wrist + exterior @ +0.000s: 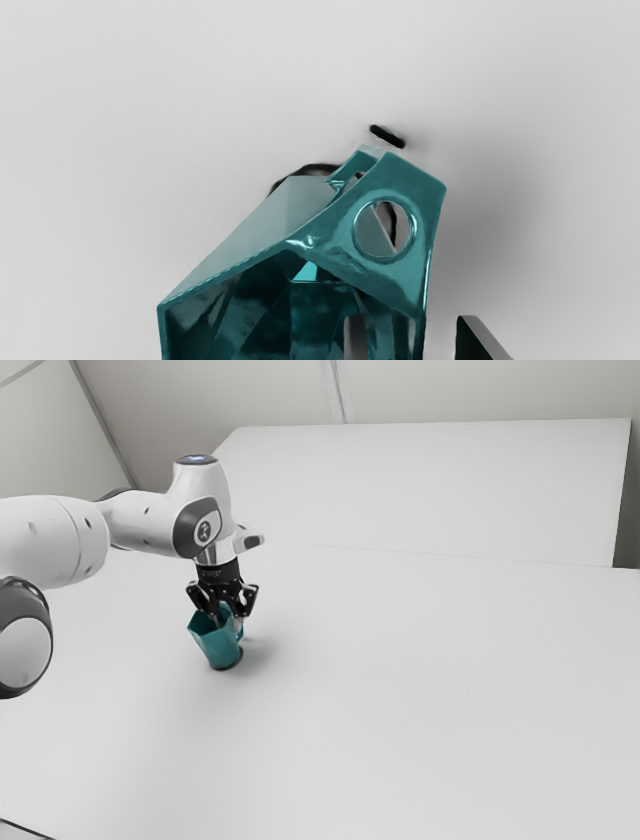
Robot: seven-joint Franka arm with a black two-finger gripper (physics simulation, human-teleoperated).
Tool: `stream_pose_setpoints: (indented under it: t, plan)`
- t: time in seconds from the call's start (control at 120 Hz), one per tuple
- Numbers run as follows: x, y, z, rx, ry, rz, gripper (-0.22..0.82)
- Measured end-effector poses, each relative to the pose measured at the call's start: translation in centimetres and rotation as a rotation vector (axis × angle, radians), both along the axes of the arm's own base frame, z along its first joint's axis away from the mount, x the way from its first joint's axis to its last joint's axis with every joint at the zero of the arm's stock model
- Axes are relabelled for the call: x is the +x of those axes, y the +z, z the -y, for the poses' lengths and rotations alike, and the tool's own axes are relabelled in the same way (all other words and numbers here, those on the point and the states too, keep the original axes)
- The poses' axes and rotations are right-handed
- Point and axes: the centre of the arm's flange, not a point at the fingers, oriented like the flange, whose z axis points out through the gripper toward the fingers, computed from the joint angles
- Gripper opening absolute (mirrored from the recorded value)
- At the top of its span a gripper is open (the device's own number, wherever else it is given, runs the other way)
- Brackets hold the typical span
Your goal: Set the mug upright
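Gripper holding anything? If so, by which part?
Nothing held. The gripper is open astride the teal mug's wall: one finger within the rim's outline, the other outside, a gap showing between it and the wall.

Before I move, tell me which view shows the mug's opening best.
The wrist view, which looks into the mug's opening from close up, though the frame's edge cuts it off. The exterior view shows it small and slanted, partly behind the fingers.
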Motion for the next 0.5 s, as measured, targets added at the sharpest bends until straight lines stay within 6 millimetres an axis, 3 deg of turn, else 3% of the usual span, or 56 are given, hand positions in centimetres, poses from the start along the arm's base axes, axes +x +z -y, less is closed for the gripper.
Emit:
stream_pose_setpoints:
  t: [0.158, 0.367, 0.433, 0.5]
  plan:
    - [0.4, 0.9, 0.2, 0.002, -0.001, 0.019, 0.36]
    - [0.9, 3.9, 0.8, -0.002, -0.007, 0.065, 0.5]
    - [0.6, 6.0, 0.8, -0.01, -0.005, 0.091, 0.52]
    - [-0.3, 9.8, 0.9, -0.029, -0.007, 0.135, 0.54]
